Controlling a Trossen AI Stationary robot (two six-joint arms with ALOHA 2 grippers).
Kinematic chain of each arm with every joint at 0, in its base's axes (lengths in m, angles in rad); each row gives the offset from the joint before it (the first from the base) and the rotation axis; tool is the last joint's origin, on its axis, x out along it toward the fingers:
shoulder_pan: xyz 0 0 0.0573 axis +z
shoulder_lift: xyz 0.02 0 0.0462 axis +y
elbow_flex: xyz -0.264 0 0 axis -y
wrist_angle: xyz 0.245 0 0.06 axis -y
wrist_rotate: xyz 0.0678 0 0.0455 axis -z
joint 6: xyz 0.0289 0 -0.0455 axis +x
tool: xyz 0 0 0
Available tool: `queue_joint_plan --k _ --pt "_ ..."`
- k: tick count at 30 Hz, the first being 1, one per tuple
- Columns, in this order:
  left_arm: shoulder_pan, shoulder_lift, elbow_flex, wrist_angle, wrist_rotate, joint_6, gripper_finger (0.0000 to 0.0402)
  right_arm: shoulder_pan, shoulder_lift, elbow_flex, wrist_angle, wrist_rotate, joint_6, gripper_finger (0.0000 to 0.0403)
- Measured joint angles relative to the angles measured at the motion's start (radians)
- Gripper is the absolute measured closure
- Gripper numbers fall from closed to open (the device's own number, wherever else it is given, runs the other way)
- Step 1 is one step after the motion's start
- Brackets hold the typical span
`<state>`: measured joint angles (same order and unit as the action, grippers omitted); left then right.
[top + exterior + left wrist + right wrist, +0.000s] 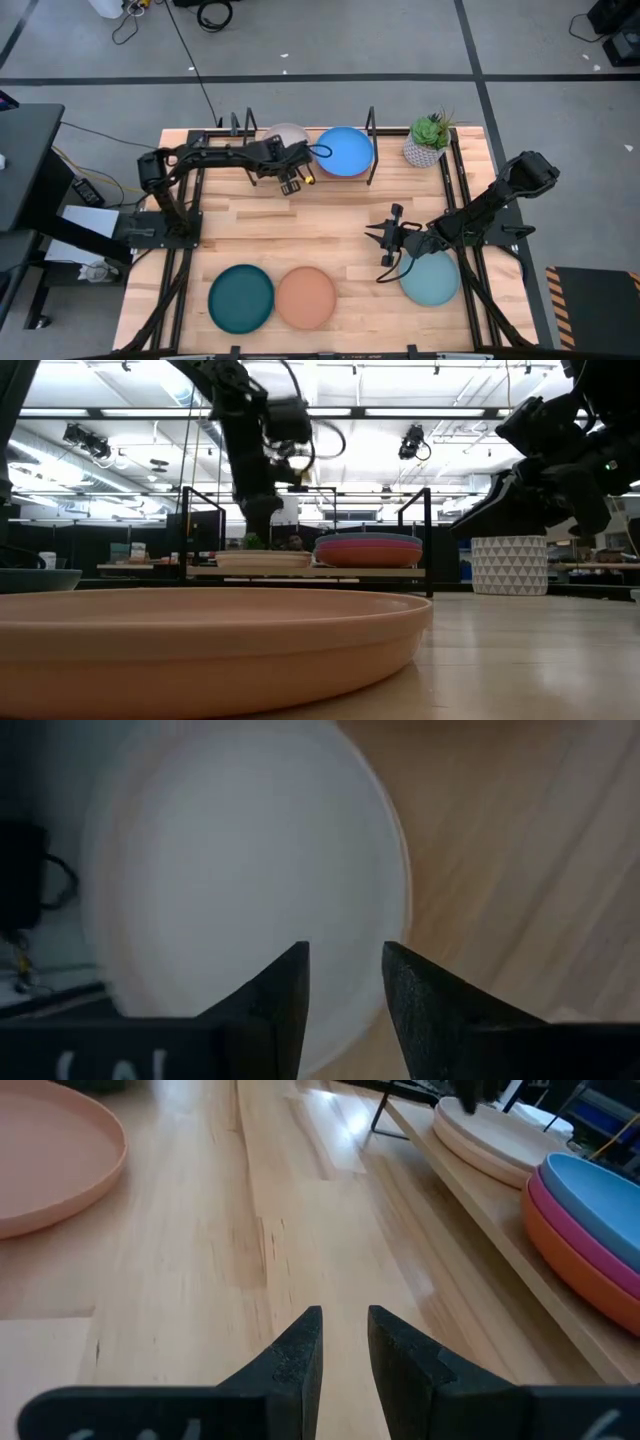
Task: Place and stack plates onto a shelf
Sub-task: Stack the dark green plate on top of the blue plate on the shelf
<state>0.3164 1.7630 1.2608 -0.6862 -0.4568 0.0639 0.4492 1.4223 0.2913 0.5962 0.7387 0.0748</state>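
The table (330, 225) carries everything. The shelf (378, 178) stands along its twelve o'clock edge and bears two piles: a blue-topped stack (346, 150) with pink and orange plates under it, and at its nine o'clock side a cream plate (283, 134) on a low pile. Three plates are not yet shelved: a dark teal plate (241, 298) at seven o'clock, a tan plate (306, 297) just beside it, and a light blue plate (430, 278) at five o'clock.

The plates look stiff, light and matte, so probably not slippery. They lie flat, so the raised rim is the only place to pinch, likely one finger inside and one outside. A single-edge hold will likely let a plate droop.

The left gripper (345, 995) hovers over the cream plate's rim, its jaws a little apart and holding nothing. The right gripper (345, 1350) hangs over bare wood near the light blue plate, its jaws also slightly apart and empty.

The left arm covers much of the cream pile from above, so how many plates lie in it cannot be told. The right arm overlaps the light blue plate's rim. A potted plant (428, 139) stands at one o'clock.
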Motion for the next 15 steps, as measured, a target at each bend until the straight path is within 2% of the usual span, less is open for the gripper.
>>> queue_joint_plan --k 4,7,9,11,15 --pt "-0.050 -0.045 0.020 -0.026 0.002 -0.027 0.0265 0.000 0.000 0.000 0.004 0.000 -0.018 0.0313" --pt "-0.099 -0.081 0.026 -0.096 0.147 -0.125 0.0265 -0.002 0.000 0.000 0.020 0.000 -0.066 0.0313" --pt "-0.129 -0.090 0.026 -0.148 0.291 -0.249 0.0265 -0.008 0.000 0.000 0.031 0.000 -0.118 0.0313" --pt "-0.175 -0.090 0.026 -0.217 0.388 -0.382 0.0265 -0.021 0.000 0.000 0.067 0.000 -0.172 0.0313" --pt "-0.313 -0.076 0.020 -0.316 0.419 -0.577 0.0265 -0.054 0.000 0.000 0.124 -0.005 -0.262 0.0313"
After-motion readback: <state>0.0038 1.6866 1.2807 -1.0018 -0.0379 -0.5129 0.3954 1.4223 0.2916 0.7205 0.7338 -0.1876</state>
